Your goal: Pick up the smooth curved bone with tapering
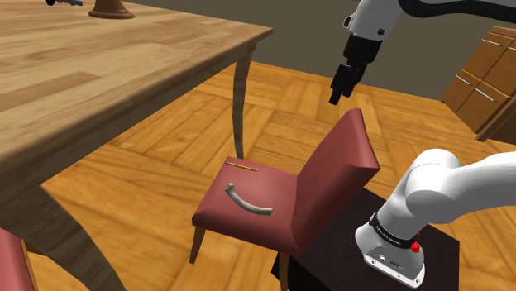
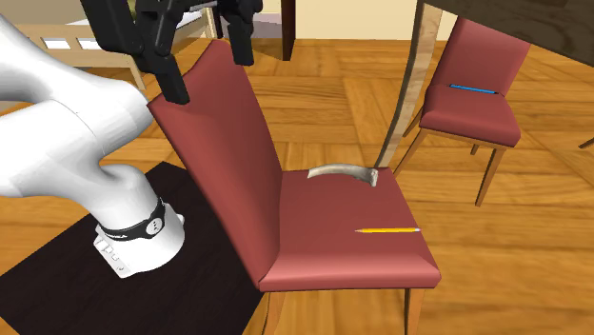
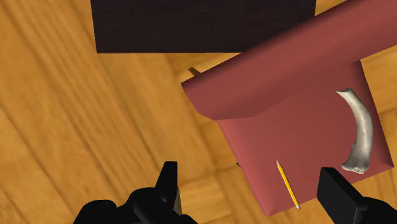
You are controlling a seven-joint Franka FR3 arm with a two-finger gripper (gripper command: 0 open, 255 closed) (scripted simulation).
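A pale grey curved bone [image 1: 246,201] [image 2: 345,172] [image 3: 361,130], thick at one end and tapering to the other, lies on the seat of a dark red chair [image 1: 285,211] [image 2: 324,252] [image 3: 254,137]. A yellow pencil [image 1: 241,167] [image 2: 388,230] [image 3: 287,184] lies on the same seat, apart from the bone. My black gripper [image 1: 339,87] [image 2: 205,57] [image 3: 251,191] hangs open well above the top of the chair's backrest [image 1: 335,165], with nothing between its fingers. In the wrist view the bone sits beyond one fingertip [image 3: 337,191], off to the side of the gap.
A big wooden table [image 1: 99,74] stands at the shoulder view's left, one leg [image 1: 240,99] close to the chair. A wooden dresser [image 1: 488,74] is at the back right. A second red chair [image 2: 476,105] carries a blue pencil [image 2: 473,89]. My black stand [image 1: 347,248] touches the chair's back.
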